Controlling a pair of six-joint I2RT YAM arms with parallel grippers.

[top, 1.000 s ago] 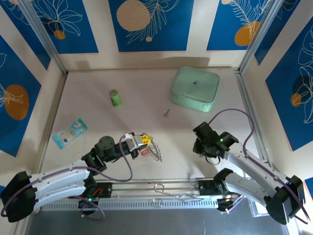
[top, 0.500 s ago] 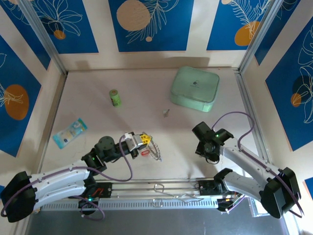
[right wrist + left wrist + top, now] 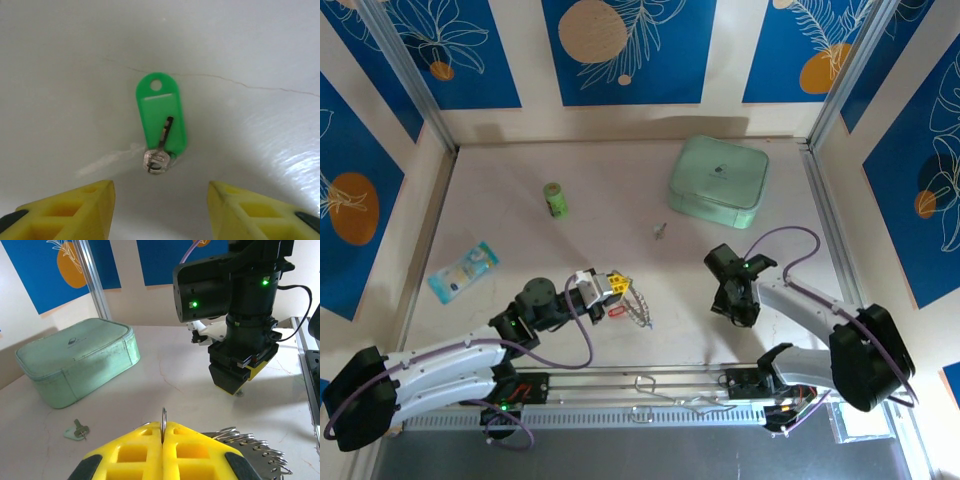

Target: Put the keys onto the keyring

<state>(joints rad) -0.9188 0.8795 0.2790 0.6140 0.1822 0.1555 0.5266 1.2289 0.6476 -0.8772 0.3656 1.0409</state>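
Key (image 3: pixel 160 150) (metal, oblong green plastic tag (image 3: pixel 159 107)) lies on veined tabletop (image 3: pixel 250 40).

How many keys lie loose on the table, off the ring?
2: one pale-tagged key near the box, one green-tagged key below the open right claw. More may be hidden.

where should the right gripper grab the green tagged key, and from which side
Probably best on the green tag, pinched across its narrow width, coming straight down from above: it lies flat on the table, and the open right gripper stands with its jaws to either side of the tag's long axis.
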